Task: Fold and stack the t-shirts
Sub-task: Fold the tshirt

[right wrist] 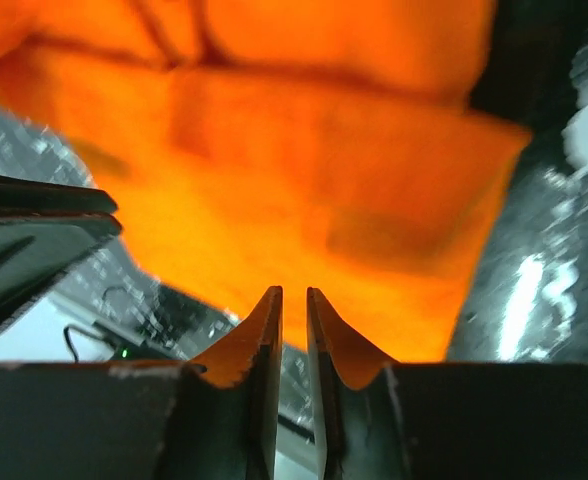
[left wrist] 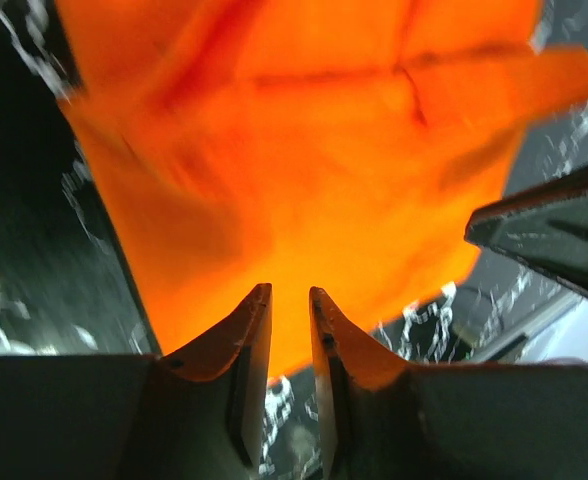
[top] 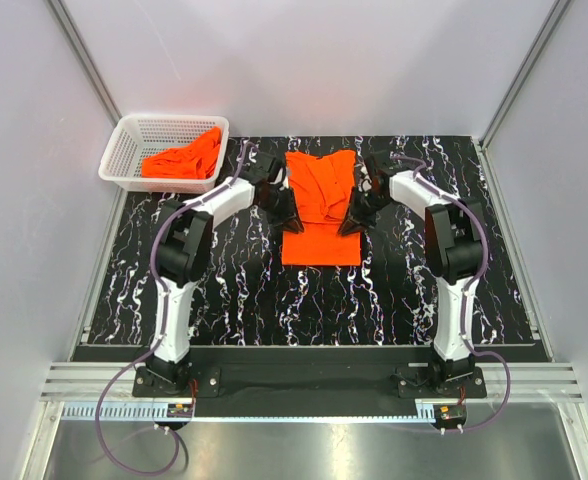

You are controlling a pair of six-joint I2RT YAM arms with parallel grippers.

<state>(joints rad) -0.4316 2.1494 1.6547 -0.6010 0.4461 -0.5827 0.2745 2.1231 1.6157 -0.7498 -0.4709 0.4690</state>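
A bright orange t-shirt [top: 319, 182] lies partly folded, its near part turned up over the rest, in the middle of the black marbled table. My left gripper [top: 284, 208] hovers at the t-shirt's left edge and my right gripper [top: 354, 218] at its right edge. In the left wrist view the left gripper [left wrist: 291, 290] stands open by a narrow gap with nothing in it, and the orange cloth [left wrist: 304, 150] lies just beyond. The right gripper [right wrist: 294, 290] stands likewise, narrowly open and empty, above the cloth [right wrist: 304, 180].
A white mesh basket [top: 164, 122] at the table's back left holds more crumpled orange t-shirts [top: 186, 160]. Grey walls close in the table on both sides and at the back. The other arm's fingers [left wrist: 554, 235] show at the right of the left wrist view.
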